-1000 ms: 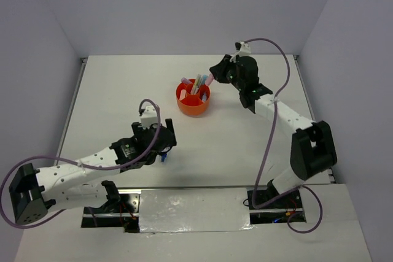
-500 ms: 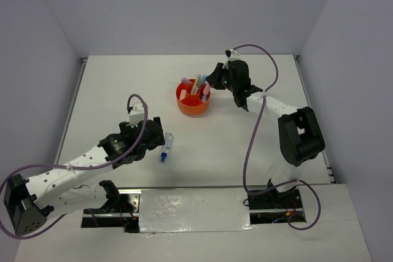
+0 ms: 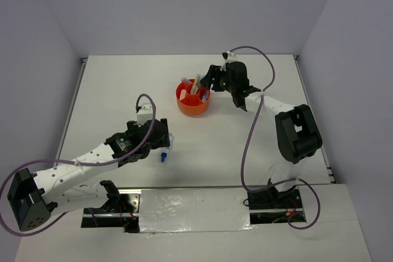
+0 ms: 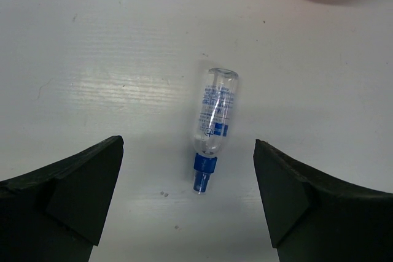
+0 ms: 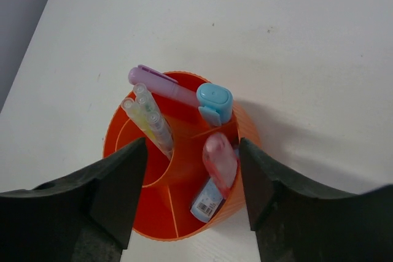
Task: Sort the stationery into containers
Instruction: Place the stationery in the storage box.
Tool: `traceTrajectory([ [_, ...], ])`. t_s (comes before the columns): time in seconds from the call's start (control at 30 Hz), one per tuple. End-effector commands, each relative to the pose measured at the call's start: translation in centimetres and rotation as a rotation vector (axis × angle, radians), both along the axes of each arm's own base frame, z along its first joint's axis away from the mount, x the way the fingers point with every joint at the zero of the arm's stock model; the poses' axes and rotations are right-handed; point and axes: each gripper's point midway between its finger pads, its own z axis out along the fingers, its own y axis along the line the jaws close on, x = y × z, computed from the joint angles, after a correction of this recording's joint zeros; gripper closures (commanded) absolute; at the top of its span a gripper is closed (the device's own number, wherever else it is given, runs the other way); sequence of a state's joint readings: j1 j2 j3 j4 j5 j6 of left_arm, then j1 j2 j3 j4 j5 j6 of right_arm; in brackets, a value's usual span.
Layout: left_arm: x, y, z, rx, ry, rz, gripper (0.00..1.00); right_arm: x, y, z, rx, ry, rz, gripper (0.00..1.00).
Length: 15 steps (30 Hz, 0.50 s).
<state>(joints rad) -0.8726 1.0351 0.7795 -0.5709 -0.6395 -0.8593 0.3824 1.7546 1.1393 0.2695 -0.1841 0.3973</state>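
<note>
**A:** Hovering over what, that left gripper (image 4: 187, 150)?

**B:** Over a clear tube (image 4: 215, 121) with a blue cap. It lies flat on the white table (image 3: 116, 90), cap end toward the gripper. The jaws are spread wide, one finger on each side of the tube, and neither touches it.

**A:** And where is that from the orange organizer (image 3: 193, 106)?

**B:** Well apart from it, nearer the arm bases. Only the organizer's edge shows at the top of the left wrist view.

**A:** What about the right gripper (image 5: 191, 164)?

**B:** It hangs above the organizer with its jaws parted and nothing gripped. A pink highlighter (image 5: 220, 159) stands in an outer compartment, just beside one finger. Whether they touch, I cannot tell.

**A:** What else is inside?

**B:** A purple pen leans at the far rim, beside a separate pen with a light-blue cap (image 5: 175, 92). A few clear pens (image 5: 148, 119) are propped up on the left, but I cannot tell which compartment holds them. Something with a blue label sits under the pink highlighter.
</note>
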Motion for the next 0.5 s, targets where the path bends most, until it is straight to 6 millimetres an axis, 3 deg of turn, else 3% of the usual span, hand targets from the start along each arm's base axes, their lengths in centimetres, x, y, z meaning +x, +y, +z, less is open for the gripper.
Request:
traceTrajectory([
  [0.0, 0.4, -0.7, -0.7, -0.001, -0.006, -0.036, 0.01, -0.3, 0.7, 4.5, 0.038, -0.114, 0.030, 0.30],
  [0.2, 0.2, -1.5, -3.3, -0.010, 0.019, -0.073, 0.01, -1.8, 0.2, 7.6, 0.069, -0.164, 0.037, 0.28],
  [0.47, 0.3, -2.3, -5.5, 0.005, 0.049, -0.102, 0.02, -4.1, -0.6, 7.7, 0.103, -0.164, 0.026, 0.28],
])
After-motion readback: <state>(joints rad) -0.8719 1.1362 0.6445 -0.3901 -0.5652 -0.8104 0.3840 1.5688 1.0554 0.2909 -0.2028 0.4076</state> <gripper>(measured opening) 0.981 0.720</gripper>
